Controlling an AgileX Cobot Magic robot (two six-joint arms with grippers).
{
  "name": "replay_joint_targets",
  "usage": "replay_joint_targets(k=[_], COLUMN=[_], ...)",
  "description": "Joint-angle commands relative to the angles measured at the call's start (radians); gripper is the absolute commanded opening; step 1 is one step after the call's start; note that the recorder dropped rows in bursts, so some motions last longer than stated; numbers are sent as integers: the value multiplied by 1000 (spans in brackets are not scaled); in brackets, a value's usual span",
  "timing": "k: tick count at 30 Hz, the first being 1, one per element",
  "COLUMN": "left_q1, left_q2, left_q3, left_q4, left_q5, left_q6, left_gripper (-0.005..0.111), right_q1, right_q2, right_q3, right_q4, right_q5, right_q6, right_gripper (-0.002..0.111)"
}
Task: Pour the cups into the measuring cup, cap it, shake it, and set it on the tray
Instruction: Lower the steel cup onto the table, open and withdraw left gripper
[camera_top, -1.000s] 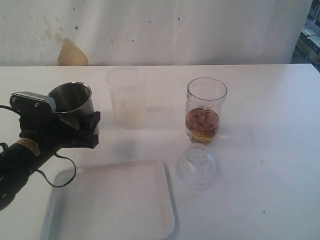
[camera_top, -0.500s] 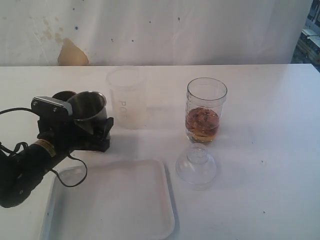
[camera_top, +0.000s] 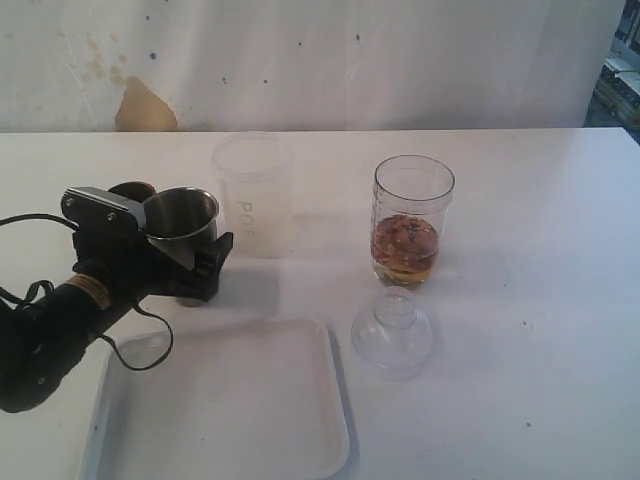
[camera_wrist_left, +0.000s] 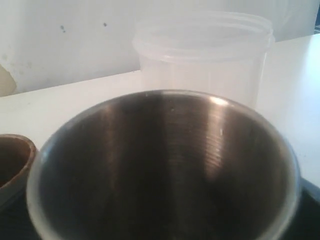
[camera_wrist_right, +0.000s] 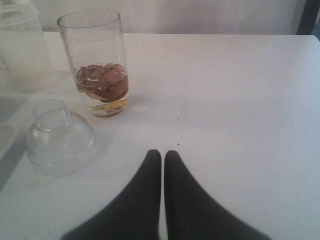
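Though close beside tumbler (camera_top: 182, 213), frosted cup (camera_top: 253, 195) apart.

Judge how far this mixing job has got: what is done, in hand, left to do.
Done: the measuring cup holds brown liquid with lumps, so some pouring has happened. Under way: the steel tumbler, looking empty, stands between the jaws of the left gripper. Left: the lid lies on the table, so capping, shaking and moving to the tray remain. What the frosted cup holds is unclear.

My left gripper (camera_top: 165, 232) sits low, arm angled forward, jaws wide apart; hold unconfirmed. My right gripper (camera_wrist_right: 161, 152): fingers pressed together, empty.
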Motion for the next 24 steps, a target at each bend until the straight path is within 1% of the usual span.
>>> replay_joint_targets(k=[1, 14, 21, 24], left_q1=[-1, -1, -1, -1], left_q2=[-45, -118, -251, -337], left_q3=[1, 1, 1, 1], left_q4=[-17, -22, -22, -22], left_q5=[-15, -28, -24, 23], left_q6=[8, 11, 11, 9], left_gripper=[105, 105, 105, 105], right_q1=[-2, -2, -2, -2], right_q2=[-4, -4, -4, -4], right_q3=[2, 2, 2, 2], right_q4=[-6, -6, -6, -6], right_q5=[-6, -6, -6, -6], right_q6=[-4, -4, -4, -4], right_gripper=[2, 2, 2, 2])
